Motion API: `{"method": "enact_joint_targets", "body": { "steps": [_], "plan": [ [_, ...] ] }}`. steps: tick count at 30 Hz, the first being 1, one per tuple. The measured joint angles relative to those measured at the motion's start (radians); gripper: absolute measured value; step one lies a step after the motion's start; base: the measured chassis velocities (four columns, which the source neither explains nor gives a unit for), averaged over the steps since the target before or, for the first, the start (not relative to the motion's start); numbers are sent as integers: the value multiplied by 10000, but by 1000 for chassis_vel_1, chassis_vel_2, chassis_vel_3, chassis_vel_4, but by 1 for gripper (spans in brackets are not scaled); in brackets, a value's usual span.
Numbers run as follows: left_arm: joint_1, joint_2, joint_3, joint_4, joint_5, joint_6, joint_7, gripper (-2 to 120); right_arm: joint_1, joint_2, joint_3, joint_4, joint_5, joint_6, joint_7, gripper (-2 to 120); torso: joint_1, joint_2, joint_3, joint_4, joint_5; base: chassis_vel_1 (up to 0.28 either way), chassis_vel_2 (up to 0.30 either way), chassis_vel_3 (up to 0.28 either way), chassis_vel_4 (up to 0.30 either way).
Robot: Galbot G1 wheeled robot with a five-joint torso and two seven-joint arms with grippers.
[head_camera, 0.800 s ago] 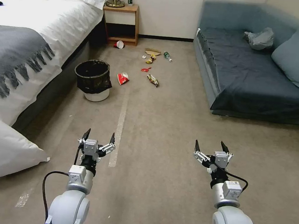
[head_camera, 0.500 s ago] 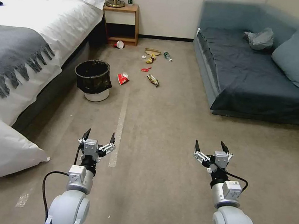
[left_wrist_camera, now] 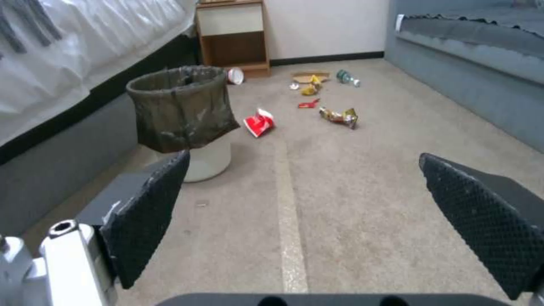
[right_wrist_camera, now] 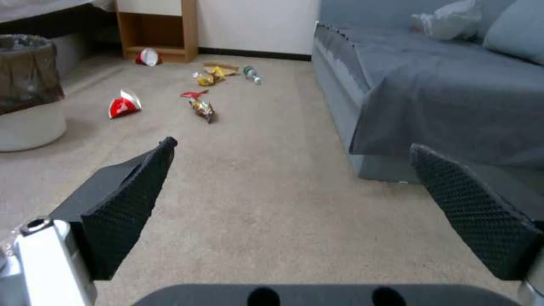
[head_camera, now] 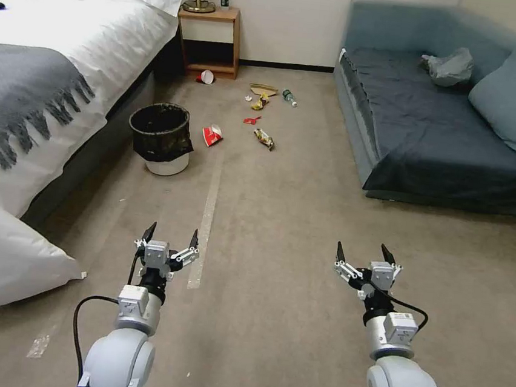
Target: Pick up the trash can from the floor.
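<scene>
A bedroom seen from a robot's head camera, looking down at a beige carpeted floor [head_camera: 280, 220] with a pale tape strip [head_camera: 207, 213] running away from the robot. Both arms reach forward low in the scene. The left gripper [head_camera: 169, 237] hovers above the carpet beside the near end of the strip, its two black fingers spread wide and holding nothing. The right gripper [head_camera: 360, 254] hovers at the same height, well to the right, fingers also spread wide and empty.

The bin [head_camera: 161, 138] stands upright on the floor ahead and to the left, close beside the bed [head_camera: 71, 48], well apart from both grippers. It is round and white, with a black bag folded over its rim and hanging down its sides. In the left wrist view the bin [left_wrist_camera: 187, 119] shows past the gripper's fingers [left_wrist_camera: 150, 212].

Just right of the bin lies a crushed red-and-white cup [head_camera: 212, 135]. Farther on, wrappers [head_camera: 259, 117] are scattered on the carpet near a wooden nightstand [head_camera: 209, 40]. A blue-grey sofa [head_camera: 435, 125] stands along the right side
</scene>
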Motion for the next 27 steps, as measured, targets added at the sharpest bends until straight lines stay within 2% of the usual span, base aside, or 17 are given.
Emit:
{"method": "enact_joint_targets", "body": {
  "steps": [9, 11, 13, 14, 16, 19, 20, 22, 27],
  "plan": [
    [-1, 4, -11, -14, -35, 21, 0, 100, -18, 6, 9, 12, 0, -14, 0, 100, 0, 0, 0, 1, 0, 0, 0, 0, 0],
    [-33, 79, -91, -107, -308, 244, 2, 100, -100, 35, 63, 116, 0, -93, -29, 100, 0, 0, 0, 3, 0, 0, 0, 0, 0],
    [-58, 125, -173, -161, -423, 333, -30, 100, -205, 66, 123, 249, 3, -152, -57, 100, 0, 1, 0, -6, 3, 0, 0, 0, 0],
    [-63, 139, -156, -194, -539, 420, 11, 100, -262, 89, 160, 325, 7, -234, -92, 100, 0, 0, 1, 5, -2, 0, 0, 0, 0],
    [-179, 360, -435, -452, -1258, 962, 9, 100, -512, 167, 302, 640, 32, -432, -195, 100, -1, 0, 0, 1, -1, 0, 0, 0, 0],
    [-217, 459, -566, -560, -1581, 1218, 15, 100, -633, 219, 378, 817, 63, -538, -265, 100, 0, 0, 0, 3, 13, 0, 0, 0, 0],
    [-295, 596, -747, -720, -2061, 1581, 23, 100, -925, 334, 610, 1241, 140, -822, -427, 100, 0, 0, 0, 2, -8, 0, 0, 0, 0],
    [-427, 860, -1080, -1034, -2953, 2263, 53, 100, -1536, 594, 1063, 2101, 305, -1411, -776, 100, -1, 0, 0, -2, 1, 0, 0, 0, 0],
    [-517, 1115, -1457, -1259, -3777, 2615, 66, 100, -2335, 918, 1670, 3247, 517, -2194, -1236, 100, 0, 0, -1, -1, 3, 0, 0, 0, 0]
  ]
}}
